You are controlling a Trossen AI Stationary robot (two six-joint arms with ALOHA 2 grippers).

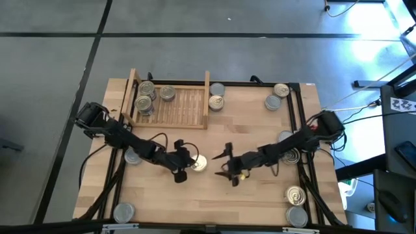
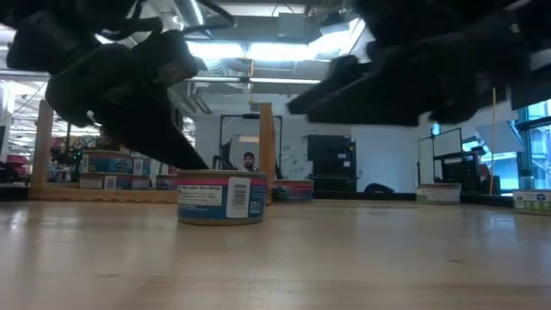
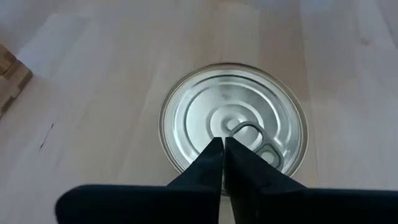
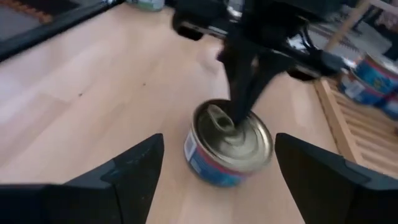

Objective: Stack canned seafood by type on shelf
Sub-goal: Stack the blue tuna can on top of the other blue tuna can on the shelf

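Nearest to me along the front edge of the table (image 1: 260,201) I count stray tins: a grey-topped one at the left corner (image 1: 123,212), and at the right a golden-topped one (image 1: 296,194) with a grey one just in front of it (image 1: 297,216). In mid-table sits the tin in play (image 1: 197,163), silver pull-tab top, blue label, upright on the wood. My left gripper (image 1: 182,164) is right at it with fingers (image 3: 214,163) pinched together, tips resting over the lid beside the pull tab, so it grips nothing; I judge it a poke or nudge, not a grasp. My right gripper (image 1: 229,164) hovers just beside that tin on the other side, fingers spread wide and empty, the tin framed between them in its wrist view. Farther out, another tin lies under the left arm (image 1: 132,156) and one or two under the right arm near the table's right side (image 1: 286,138); I cannot tell their exact number. At the back, the shelf (image 1: 188,107) carries four tins or so in its left end (image 1: 146,99), some stacked, the rest of its slats bare. A gold tin (image 1: 216,101) with another behind it sits just outside the shelf's right board, and two more sit near the back right corner (image 1: 281,90). My reckoning: about a third shelved, most tins not yet placed.
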